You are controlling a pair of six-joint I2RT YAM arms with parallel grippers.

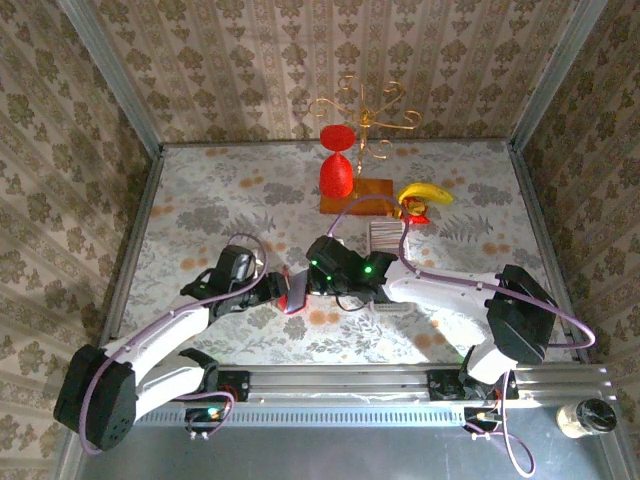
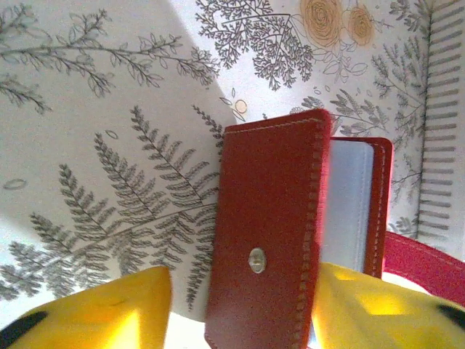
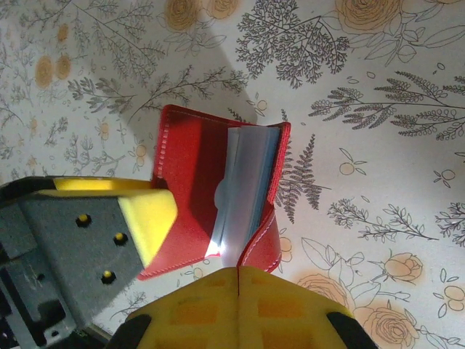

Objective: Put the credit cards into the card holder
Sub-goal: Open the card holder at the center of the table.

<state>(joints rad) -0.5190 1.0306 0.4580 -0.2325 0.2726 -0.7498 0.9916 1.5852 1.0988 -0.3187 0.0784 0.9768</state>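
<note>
The red card holder (image 1: pixel 295 292) is held partly open above the cloth between my two grippers. My right gripper (image 3: pixel 238 280) is shut on its clasp tab (image 3: pixel 263 243), and the pale blue-grey inside (image 3: pixel 247 182) shows. My left gripper (image 2: pixel 243 291) straddles the front cover (image 2: pixel 265 240) with its snap stud. One of its fingers (image 2: pixel 378 305) sits just inside against that cover. The other finger (image 2: pixel 94 313) stands off with a gap, so the jaws are open. The credit cards (image 1: pixel 385 235) form a pale striped row further back, right of centre, untouched.
A red goblet-shaped glass (image 1: pixel 337 165) stands on a brown wooden board (image 1: pixel 355 195) at the back, with a gold wire stand (image 1: pixel 365 115) behind it. A banana (image 1: pixel 425 193) lies just beyond the cards. Metal frame walls (image 1: pixel 140 220) border the table.
</note>
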